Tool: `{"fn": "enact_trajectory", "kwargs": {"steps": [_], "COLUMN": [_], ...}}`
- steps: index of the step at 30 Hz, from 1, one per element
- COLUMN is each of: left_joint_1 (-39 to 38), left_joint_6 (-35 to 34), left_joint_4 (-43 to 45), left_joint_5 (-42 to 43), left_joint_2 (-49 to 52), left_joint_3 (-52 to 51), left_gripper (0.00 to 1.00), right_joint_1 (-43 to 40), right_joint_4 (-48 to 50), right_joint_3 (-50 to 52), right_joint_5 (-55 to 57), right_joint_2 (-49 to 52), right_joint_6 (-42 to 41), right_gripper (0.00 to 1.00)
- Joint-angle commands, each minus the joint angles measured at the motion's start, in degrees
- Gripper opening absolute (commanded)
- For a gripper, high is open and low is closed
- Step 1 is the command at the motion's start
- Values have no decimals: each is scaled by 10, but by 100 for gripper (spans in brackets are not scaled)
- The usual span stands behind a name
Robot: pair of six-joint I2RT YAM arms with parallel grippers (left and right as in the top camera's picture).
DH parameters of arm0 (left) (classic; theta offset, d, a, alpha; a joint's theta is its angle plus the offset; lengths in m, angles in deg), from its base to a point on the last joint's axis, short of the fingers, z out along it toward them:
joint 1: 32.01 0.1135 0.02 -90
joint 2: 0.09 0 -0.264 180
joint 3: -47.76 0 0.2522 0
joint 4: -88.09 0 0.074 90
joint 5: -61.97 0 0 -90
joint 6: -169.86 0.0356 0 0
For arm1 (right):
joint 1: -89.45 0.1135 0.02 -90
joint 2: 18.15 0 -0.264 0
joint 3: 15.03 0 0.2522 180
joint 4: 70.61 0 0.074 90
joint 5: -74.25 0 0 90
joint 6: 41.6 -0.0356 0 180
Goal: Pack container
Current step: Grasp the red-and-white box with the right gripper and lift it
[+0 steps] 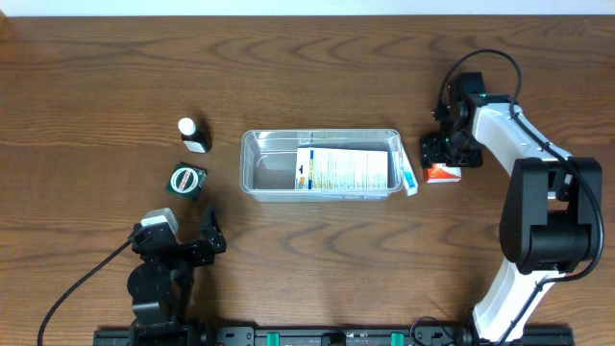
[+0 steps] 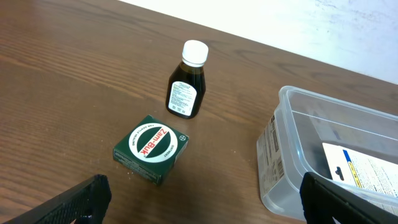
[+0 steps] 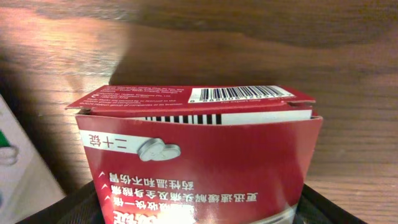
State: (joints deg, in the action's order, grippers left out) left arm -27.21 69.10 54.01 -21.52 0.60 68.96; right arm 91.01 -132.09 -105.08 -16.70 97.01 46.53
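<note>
Container (image 1: 269, 165) mid-table, right gripper (image 1: 444, 159) on red box (image 1: 443, 174)

Overhead: the clear container holds a white printed box (image 1: 346, 169); the right gripper sits just past its right end. Left wrist: the left gripper (image 2: 202, 205) gapes empty, container ahead to its right, apart. Right wrist: fingers (image 3: 65, 208) clamp the red box.

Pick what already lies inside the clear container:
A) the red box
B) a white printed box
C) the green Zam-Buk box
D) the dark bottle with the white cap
B. A white printed box lies inside the container, while the green box and the bottle sit outside it to the left in the overhead view, and the red box sits beyond its right end.
</note>
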Motion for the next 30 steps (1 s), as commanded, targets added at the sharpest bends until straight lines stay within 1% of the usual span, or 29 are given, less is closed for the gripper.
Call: {"fn": "enact_trajectory", "kwargs": {"steps": [1, 3, 7, 15, 20, 24, 30], "left_joint_1": [-2, -2, -2, -2, -2, -2, -2], "left_joint_6": [-7, -7, -7, -7, -7, -7, -7], "left_joint_4": [-2, -2, -2, -2, -2, -2, -2], "left_joint_5": [4, 4, 4, 4, 4, 4, 4], "left_joint_2": [-1, -1, -1, -1, -1, -1, -1], "left_joint_3": [-12, -12, -12, -12, -12, -12, -12], "left_gripper": [98, 98, 98, 98, 98, 98, 98], "right_joint_1": [-12, -13, -11, 2, 32, 76, 182], "right_joint_4": [4, 7, 3, 0, -1, -1, -3], "right_joint_3": [3, 3, -4, -10, -10, -10, -10], "right_joint_5": [23, 22, 22, 20, 17, -27, -32], "right_joint_2": [16, 15, 11, -52, -123, -188, -271], "right_joint_6": [9, 9, 24, 29, 36, 79, 192], "right_gripper": [72, 65, 61, 61, 59, 53, 49]}}
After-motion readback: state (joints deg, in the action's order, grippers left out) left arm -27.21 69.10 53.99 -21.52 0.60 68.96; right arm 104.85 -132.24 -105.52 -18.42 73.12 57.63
